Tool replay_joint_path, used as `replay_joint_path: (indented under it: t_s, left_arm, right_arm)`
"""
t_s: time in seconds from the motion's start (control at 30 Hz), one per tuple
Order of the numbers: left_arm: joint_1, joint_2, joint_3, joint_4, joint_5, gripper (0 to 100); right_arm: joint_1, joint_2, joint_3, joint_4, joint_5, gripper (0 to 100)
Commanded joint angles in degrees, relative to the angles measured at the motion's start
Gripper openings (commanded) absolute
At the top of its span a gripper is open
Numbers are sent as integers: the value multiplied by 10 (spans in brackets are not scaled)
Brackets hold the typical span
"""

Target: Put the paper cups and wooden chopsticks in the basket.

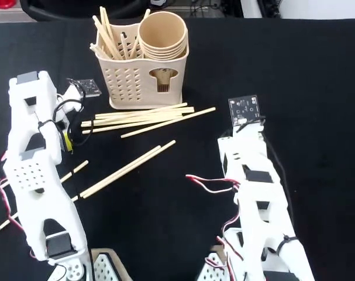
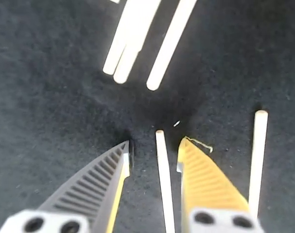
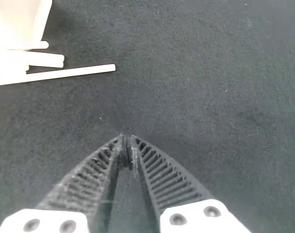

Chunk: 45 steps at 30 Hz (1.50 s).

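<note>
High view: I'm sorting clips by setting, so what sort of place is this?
Probably a robotics lab bench or hobby workspace: a table draped in black cloth, with a white left arm and right arm mounted at its near edge, trailing loose wires.

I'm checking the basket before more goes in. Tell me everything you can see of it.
The basket is cream, plastic by its look, with rows of small slots in its front wall and a larger cut-out on the cup side. It stands upright on the black table, at the far side. One compartment holds chopsticks leaning at angles; the other holds a stack of cups. Loose chopsticks lie just in front of its base; whether they touch it is unclear.
</note>
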Motion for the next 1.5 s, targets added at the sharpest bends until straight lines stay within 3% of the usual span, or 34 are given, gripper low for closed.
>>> replay_joint_path:
  t_s: [0.0,0.07,0.23,0.5,0.7,0.9,1.03,1.27,1.47]
  left_arm:
    - [6,11,-53,40,5,97]
    - [5,20,-78,74,5,21]
    - [0,22,-114,104,11,29]
    - [15,-17,-124,105,83,30]
    - [40,-113,-126,105,188,30]
    - [93,-291,-129,98,302,30]
    - [113,-407,-124,-14,418,30]
    - [113,-478,-125,-208,759,30]
    - [111,-537,-129,-299,891,30]
  right_arm:
    - [3,-12,-4,-11,5,13]
    - [3,-12,-5,-11,5,13]
    - [4,-12,-6,-11,5,13]
    - [5,-12,-7,-10,5,13]
    - [4,-12,-7,-10,5,13]
    - [4,-12,-7,-10,5,13]
    - [3,-12,-7,-9,5,13]
    - [3,-12,-7,-9,5,13]
    - [3,-12,-7,-9,5,13]
